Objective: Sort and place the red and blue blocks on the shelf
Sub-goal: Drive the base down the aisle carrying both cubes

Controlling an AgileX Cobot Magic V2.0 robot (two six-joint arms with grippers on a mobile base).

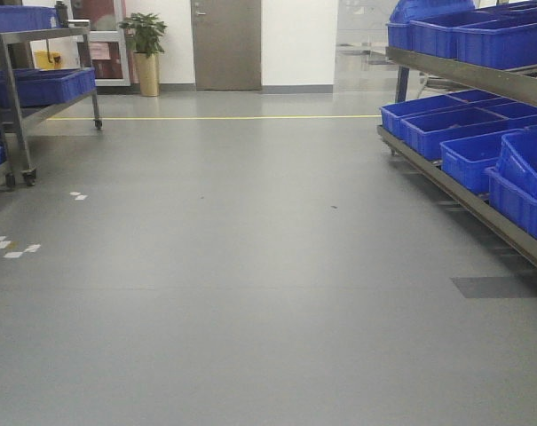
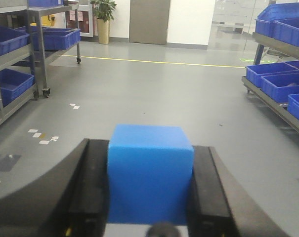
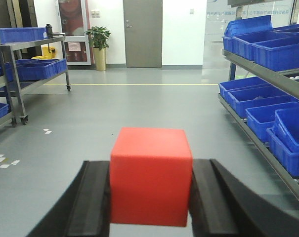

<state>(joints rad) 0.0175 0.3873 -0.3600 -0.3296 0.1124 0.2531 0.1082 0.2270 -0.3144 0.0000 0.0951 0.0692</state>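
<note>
Blocks are absent from the front view, where the steel shelf rack (image 1: 468, 202) of blue plastic bins (image 1: 468, 160) stands ahead-right across grey floor (image 1: 250, 293); left wrist view, left jaws clamp the solid blue matte cube (image 2: 150, 177); right wrist view, right jaws clamp the solid red matte cube (image 3: 150, 177), rack judged nearer this arm.

We note a solid blue block (image 2: 150, 182), matte black left gripper (image 2: 149, 148), solid red block (image 3: 150, 185), matte black right gripper (image 3: 150, 165), plain grey floor (image 1: 250, 284) with a thin yellow line (image 1: 215, 117) and white marks (image 1: 11, 247), deep blue bins (image 1: 468, 155), green plant (image 1: 146, 31) in a gold pot (image 1: 148, 75), white wall (image 1: 295, 40)
</note>
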